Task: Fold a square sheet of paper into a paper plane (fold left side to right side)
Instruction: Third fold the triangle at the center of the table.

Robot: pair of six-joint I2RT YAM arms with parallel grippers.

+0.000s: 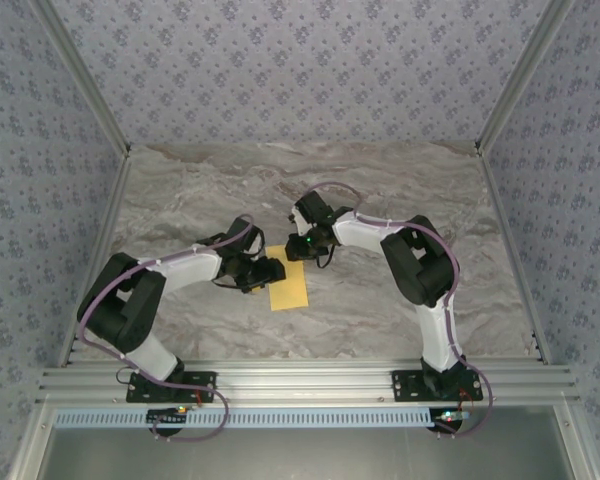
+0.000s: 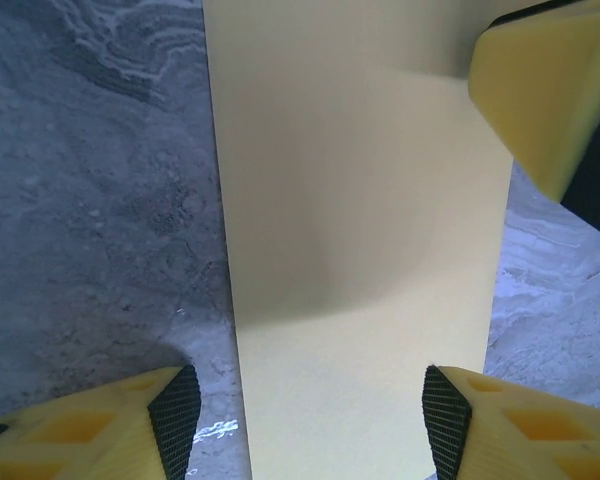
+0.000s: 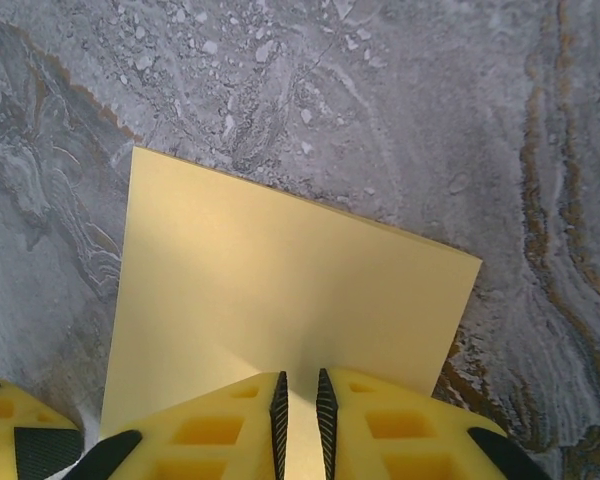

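At the centre of the table (image 1: 400, 190), the square sheet of paper (image 1: 290, 290) is laid flat and is seen as a narrow rectangle, long axis running near to far; the left gripper (image 1: 267, 270) is held at its left edge, jaws apart and straddling that edge; the right gripper (image 1: 305, 243) is set at its far end, jaws almost together; a pinch cannot be confirmed; both arms are bent and angled inward.

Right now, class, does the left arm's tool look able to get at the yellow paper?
Probably yes. The left tool hangs open over the paper's left edge, its fingers either side of that edge, nothing between. The right tool sits at one end, not blocking.
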